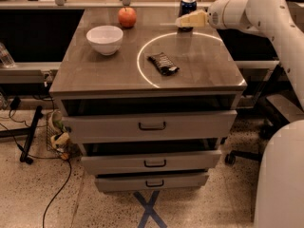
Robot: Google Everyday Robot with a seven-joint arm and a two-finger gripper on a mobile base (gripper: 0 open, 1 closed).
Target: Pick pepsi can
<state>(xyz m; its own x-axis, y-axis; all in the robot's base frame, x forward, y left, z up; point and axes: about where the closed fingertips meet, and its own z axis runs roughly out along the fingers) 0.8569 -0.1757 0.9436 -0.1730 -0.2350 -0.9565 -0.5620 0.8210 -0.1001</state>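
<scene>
The pepsi can [187, 5] stands upright at the back edge of the cabinet top, right of centre, dark blue with a silver top. My gripper [183, 22] reaches in from the right on the white arm. Its pale yellow fingers [192, 19] lie right in front of the can's lower half and hide it. The fingertips point left, past the front of the can.
A black snack bar wrapper [163, 63] lies mid-top inside a bright ring of light. A white bowl [105, 39] sits at the left and a red apple [127, 17] at the back. The cabinet top [95, 72] is grey-brown over three drawers. Cables and a rack stand on the floor at the left.
</scene>
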